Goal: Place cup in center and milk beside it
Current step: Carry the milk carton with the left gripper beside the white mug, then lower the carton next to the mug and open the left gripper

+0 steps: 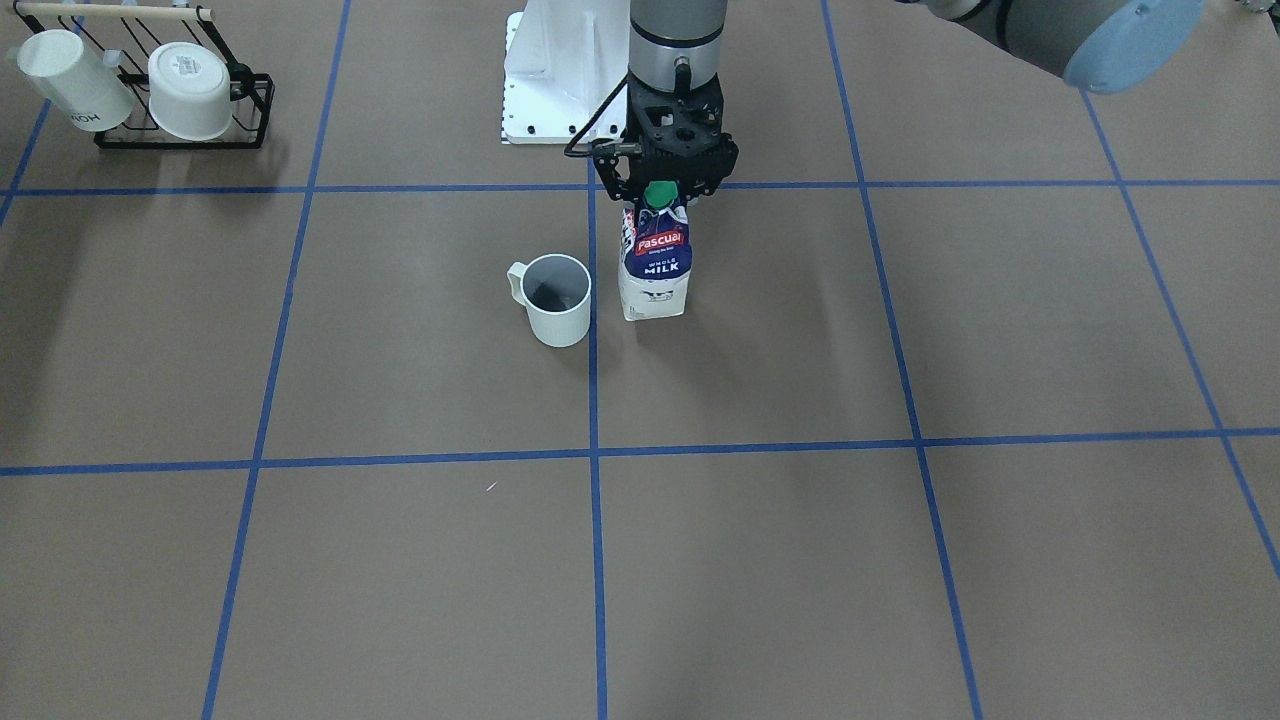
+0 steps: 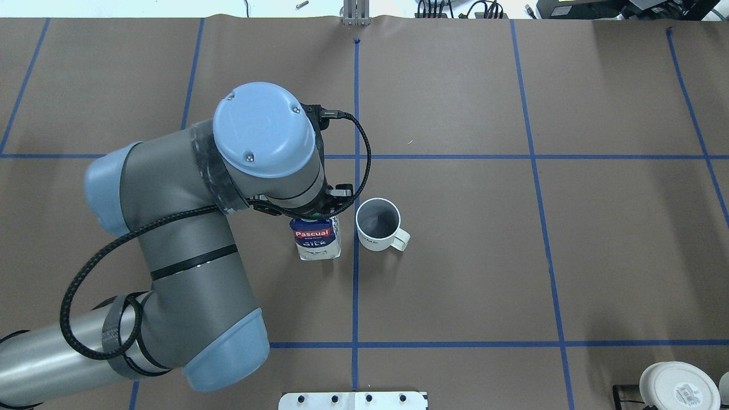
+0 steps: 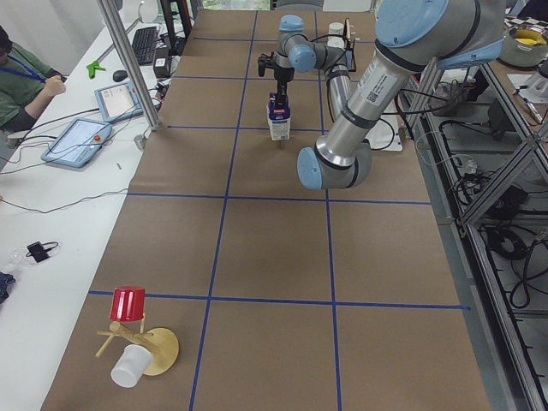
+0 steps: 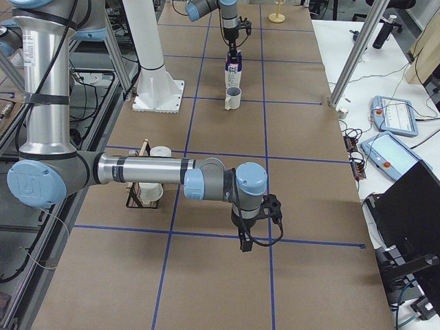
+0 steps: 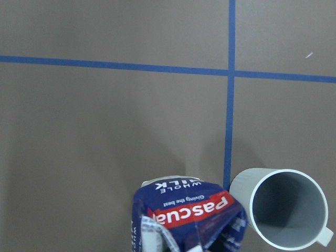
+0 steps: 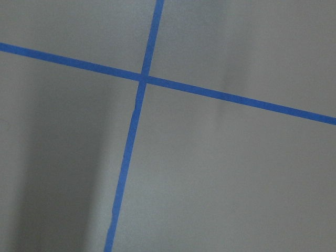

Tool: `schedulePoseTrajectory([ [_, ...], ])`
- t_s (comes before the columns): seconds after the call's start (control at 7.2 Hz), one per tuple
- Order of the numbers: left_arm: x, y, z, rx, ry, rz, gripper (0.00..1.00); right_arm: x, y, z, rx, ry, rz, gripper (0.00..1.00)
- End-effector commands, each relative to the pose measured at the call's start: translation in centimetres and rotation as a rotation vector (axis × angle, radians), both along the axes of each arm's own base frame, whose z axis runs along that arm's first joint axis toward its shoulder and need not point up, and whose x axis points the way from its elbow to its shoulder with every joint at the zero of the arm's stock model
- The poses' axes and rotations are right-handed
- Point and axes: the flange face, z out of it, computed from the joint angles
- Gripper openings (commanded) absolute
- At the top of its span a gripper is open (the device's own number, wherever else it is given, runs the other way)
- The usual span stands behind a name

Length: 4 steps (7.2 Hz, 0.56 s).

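The milk carton (image 1: 655,265) is held upright a little above the brown tabletop, just beside a blue tape line (image 1: 592,380). My left gripper (image 1: 660,192) comes down from above and is shut on its top, around the green cap (image 1: 659,195). The white cup (image 1: 558,300) with a dark grey inside stands upright on the other side of that line, close to the carton but apart from it. Both show in the overhead view, carton (image 2: 316,239) and cup (image 2: 379,223), and in the left wrist view, carton (image 5: 189,212) and cup (image 5: 286,212). My right gripper (image 4: 244,242) hangs low over bare table far from them; I cannot tell whether it is open.
A black wire rack (image 1: 180,130) with two other white cups stands at a table corner, also in the exterior right view (image 4: 146,187). A white base plate (image 1: 550,90) lies behind the carton. A wooden stand with a red cup (image 3: 128,304) sits at the far end.
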Motion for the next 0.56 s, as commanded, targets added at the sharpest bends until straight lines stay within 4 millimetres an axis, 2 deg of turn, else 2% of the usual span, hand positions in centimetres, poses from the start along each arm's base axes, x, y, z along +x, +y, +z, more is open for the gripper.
schedulePoseTrajectory([
  [0.0, 1.3, 0.8, 0.0, 0.004, -0.001, 0.017, 0.0, 0.0, 0.0, 0.0, -0.001, -0.001, 0.0, 1.0],
  [0.28, 3.2, -0.2, 0.6, 0.027, 0.046, 0.018, 0.0, 0.0, 0.0, 0.0, -0.001, 0.001, 0.0, 1.0],
  [0.42, 3.4, -0.3, 0.7, 0.028, 0.047, 0.018, 0.0, 0.0, 0.0, 0.0, -0.001, 0.001, 0.0, 1.0],
])
